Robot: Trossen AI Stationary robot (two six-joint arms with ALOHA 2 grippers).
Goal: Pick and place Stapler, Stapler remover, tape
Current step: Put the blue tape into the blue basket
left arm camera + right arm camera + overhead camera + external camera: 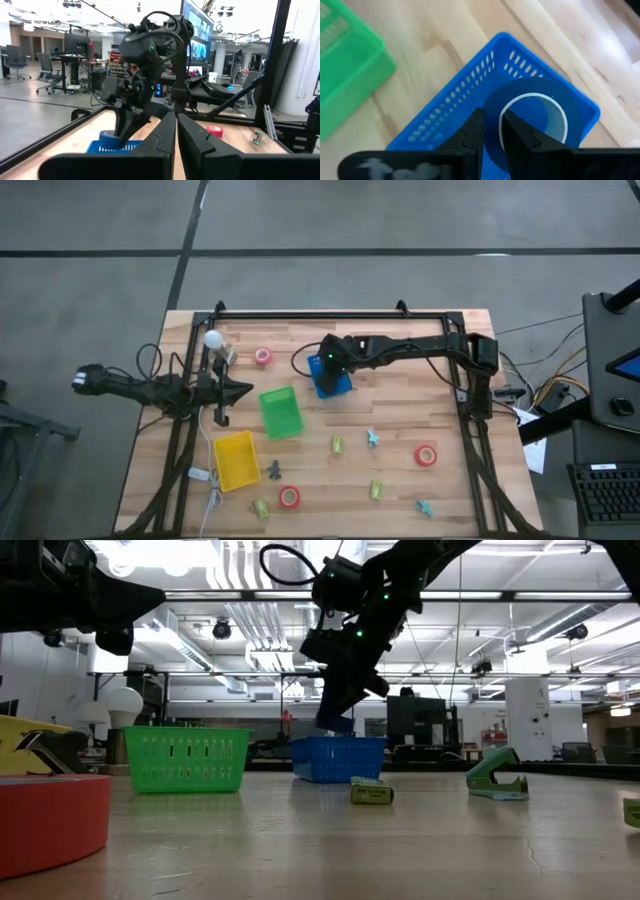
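My right gripper (492,132) is shut on a blue tape roll (532,117) over the blue bin (470,85), which stands at the table's far middle (331,383). In the low view the roll (335,724) hangs at the bin's rim (338,745). Three red tape rolls lie flat on the table (263,356) (426,455) (289,497). Small yellow-green staplers (338,444) (376,490) and teal staple removers (372,438) (425,507) lie in the near half. My left gripper (245,391) waits shut at the left. My right gripper pinches the blue roll's ring wall (492,117), one finger (472,132) outside the ring and one (517,135) inside its hole. The fingers point down from above. The roll hangs below them roughly flat, over the blue bin's inside.
A green bin (281,412) and a yellow bin (236,459) stand left of the blue one. A white bulb (213,340) and cables lie at the far left. A dark frame (330,315) runs around the table's edges. Bare wood shows right of the blue bin.
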